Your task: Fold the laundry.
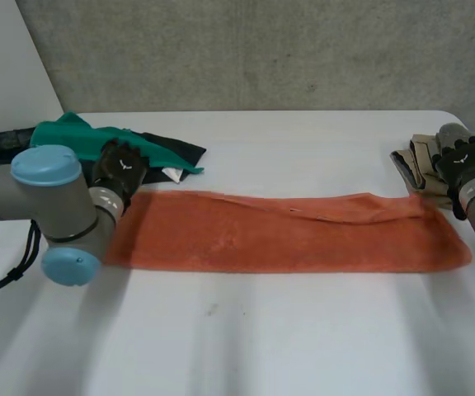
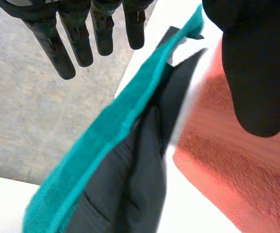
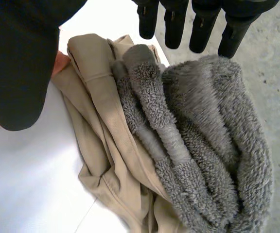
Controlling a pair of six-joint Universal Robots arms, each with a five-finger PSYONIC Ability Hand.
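Nearest us, the left arm point(image 1: 48, 194), grey with light-blue caps, lies along the left side of the white table point(image 1: 246, 346), at the left end of the orange towel point(image 1: 287, 235). The towel lies flat as a long band across the table's middle, with a low crease along its far edge. The left hand point(image 1: 120, 167) sits at the towel's far left corner. In its wrist view we see straight fingers point(image 2: 77, 39) set well apart from the thumb, with nothing held between them. The thumb is over the towel, and the fingers are past a green cloth point(image 2: 106, 141) that lies partly over a black garment point(image 2: 135, 179). The hand does not touch the towel. The right hand point(image 1: 464, 161) is just beyond the towel's right end, above a beige garment point(image 3: 106, 145) and a grey fleece point(image 3: 213, 145) heaped together. Its fingers are likewise straight, spread from the thumb and holding nothing.
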